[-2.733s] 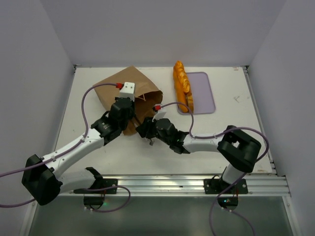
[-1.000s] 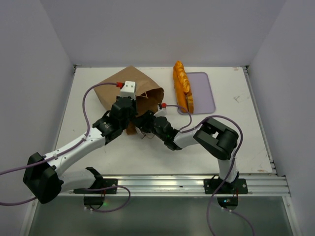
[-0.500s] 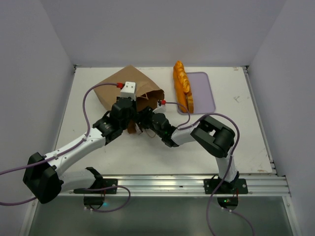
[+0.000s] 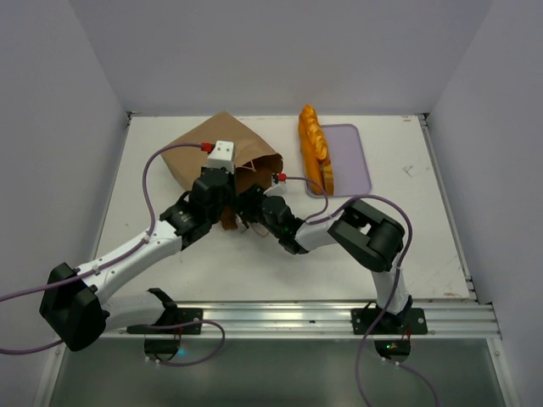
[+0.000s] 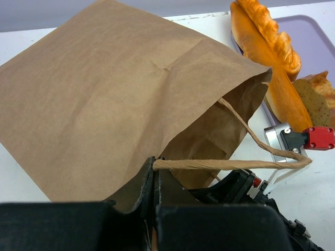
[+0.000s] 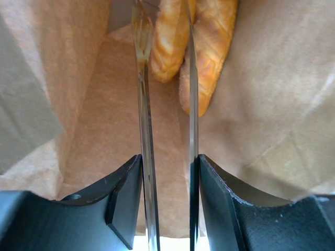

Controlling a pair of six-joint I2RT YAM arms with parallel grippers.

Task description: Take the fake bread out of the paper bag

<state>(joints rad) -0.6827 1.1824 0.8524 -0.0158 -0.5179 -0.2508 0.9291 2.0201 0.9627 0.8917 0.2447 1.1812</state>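
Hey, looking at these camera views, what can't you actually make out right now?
Right wrist view: the tips of the tongs and the far ends of the fake bread are cut off by the top edge; contact cannot be told.
Top view: the upper wall of the paper bag hides that bread.
Left wrist view: the bag's inside is in shadow.

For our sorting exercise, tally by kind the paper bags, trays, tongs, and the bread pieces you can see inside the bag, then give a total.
Paper bag: 1
Lavender tray: 1
Metal tongs: 1
Bread pieces inside the bag: 2
Total: 5
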